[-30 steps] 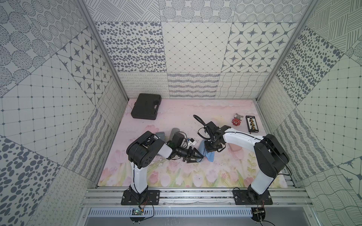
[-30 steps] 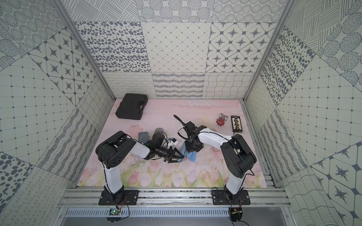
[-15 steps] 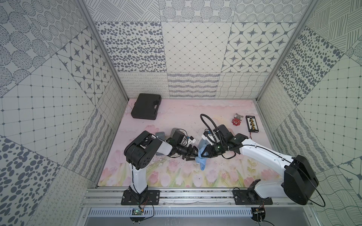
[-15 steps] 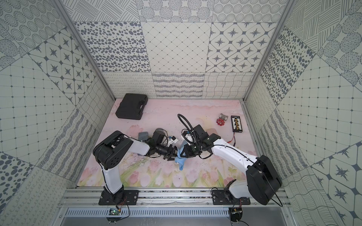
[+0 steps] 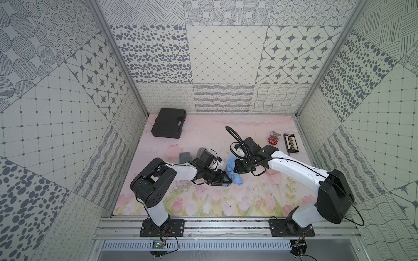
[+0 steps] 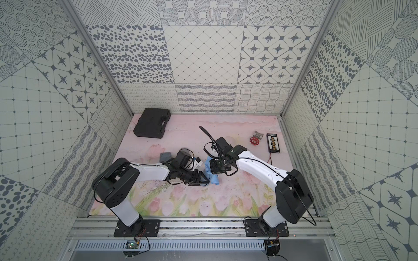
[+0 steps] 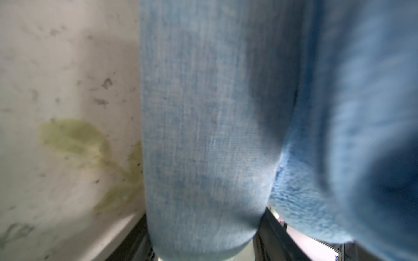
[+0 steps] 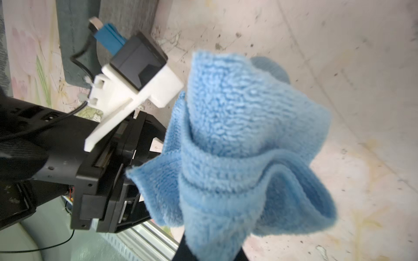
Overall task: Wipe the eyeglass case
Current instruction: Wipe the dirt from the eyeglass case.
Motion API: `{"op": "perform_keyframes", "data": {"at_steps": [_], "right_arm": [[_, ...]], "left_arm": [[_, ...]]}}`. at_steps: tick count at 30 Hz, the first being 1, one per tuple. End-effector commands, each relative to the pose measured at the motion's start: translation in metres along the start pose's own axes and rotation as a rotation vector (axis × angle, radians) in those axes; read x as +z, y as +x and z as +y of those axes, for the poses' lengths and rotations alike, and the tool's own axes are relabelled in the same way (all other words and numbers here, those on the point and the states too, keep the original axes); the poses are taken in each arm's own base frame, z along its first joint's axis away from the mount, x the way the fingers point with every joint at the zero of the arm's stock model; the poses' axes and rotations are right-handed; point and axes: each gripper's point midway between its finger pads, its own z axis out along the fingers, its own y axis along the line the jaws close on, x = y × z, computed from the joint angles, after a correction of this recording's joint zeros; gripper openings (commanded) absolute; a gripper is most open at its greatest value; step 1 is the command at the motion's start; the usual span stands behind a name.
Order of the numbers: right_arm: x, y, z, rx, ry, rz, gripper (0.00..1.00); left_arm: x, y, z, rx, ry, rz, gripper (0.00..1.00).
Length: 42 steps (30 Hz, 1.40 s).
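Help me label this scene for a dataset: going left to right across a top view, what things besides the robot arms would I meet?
Black tool case → blue cloth → red valve wheel → black connector board.

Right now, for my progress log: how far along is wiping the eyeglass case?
Done: left claw grips the eyeglass case; right claw grips the blue cloth. In hand: cloth lies against the case. Remaining: how much is wiped cannot be told.
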Motion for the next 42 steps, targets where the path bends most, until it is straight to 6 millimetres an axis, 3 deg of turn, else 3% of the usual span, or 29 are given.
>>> {"op": "perform_keyframes", "data": {"at_steps": [1, 6, 8, 11, 15, 18, 22, 26, 28, 31, 34, 36, 39, 42], "right_arm": [[0.026, -0.006, -0.022, 0.118, 0.017, 0.032, 0.00], [0.041, -0.044, -0.088, 0.230, 0.190, 0.038, 0.00], [0.035, -0.059, -0.108, 0.218, 0.284, 0.021, 0.00], [0.017, -0.064, -0.118, 0.167, 0.380, 0.014, 0.00], [-0.006, -0.049, -0.092, 0.131, 0.323, -0.005, 0.00], [-0.014, -0.030, -0.047, 0.103, 0.209, -0.002, 0.00], [-0.005, -0.007, 0.000, 0.124, 0.058, 0.037, 0.00], [0.016, -0.003, 0.009, 0.154, -0.008, 0.058, 0.00], [0.029, -0.008, -0.005, 0.158, 0.019, 0.064, 0.00], [0.044, -0.024, -0.044, 0.209, 0.070, 0.064, 0.00], [0.041, -0.042, -0.097, 0.233, 0.221, 0.045, 0.00], [0.029, -0.050, -0.121, 0.215, 0.339, 0.034, 0.00], [0.003, -0.056, -0.127, 0.159, 0.430, 0.006, 0.00], [-0.012, -0.051, -0.103, 0.116, 0.376, -0.014, 0.00]], "left_arm": [[0.002, 0.001, 0.008, 0.060, -0.085, -0.014, 0.00], [0.006, 0.010, 0.007, 0.085, -0.106, 0.015, 0.00], [0.005, 0.012, 0.008, 0.099, -0.129, 0.016, 0.00], [0.004, 0.014, 0.009, 0.106, -0.153, 0.012, 0.00], [0.000, 0.012, 0.014, 0.117, -0.206, 0.003, 0.00], [-0.003, 0.007, 0.013, 0.137, -0.249, -0.014, 0.00], [-0.007, 0.000, 0.007, 0.175, -0.293, -0.044, 0.00], [-0.006, 0.000, 0.002, 0.196, -0.306, -0.055, 0.00], [-0.005, 0.002, 0.000, 0.207, -0.308, -0.052, 0.00], [-0.001, 0.007, -0.003, 0.225, -0.319, -0.042, 0.00], [0.003, 0.012, 0.000, 0.230, -0.334, -0.029, 0.00], [0.006, 0.015, 0.003, 0.228, -0.347, -0.024, 0.00], [0.007, 0.016, 0.008, 0.223, -0.364, -0.019, 0.00], [0.008, 0.015, 0.009, 0.225, -0.371, -0.022, 0.00]]}}
